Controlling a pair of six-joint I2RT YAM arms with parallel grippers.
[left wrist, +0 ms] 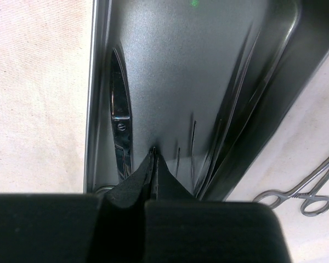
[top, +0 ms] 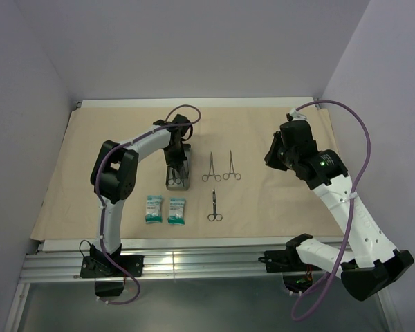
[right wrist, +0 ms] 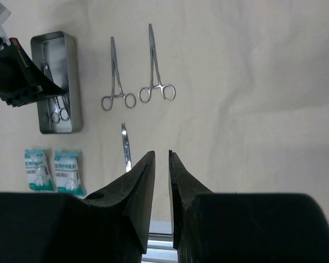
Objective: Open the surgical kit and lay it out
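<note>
Overhead view is evenly lit from above and sharp, only faint soft shadows. Left wrist shot is bright: the tray [left wrist: 197, 66] has streaky glare toward 3 o'clock and a green glint at 12 o'clock. The left gripper [left wrist: 152, 153] at 6 o'clock is blurry, same as the right gripper [right wrist: 162, 159] in its dimmer view.

Matt tan paper-like wrap [top: 277, 200], satin grey metal tray [left wrist: 208, 66], glossy steel scissors [left wrist: 120, 126], shiny plastic packets [right wrist: 38, 170]

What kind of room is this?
Probably a robot test bench, not a hospital: two white-and-black robot arms, plain lilac walls, silver ring-handled forceps on a tan paper wrap.
</note>
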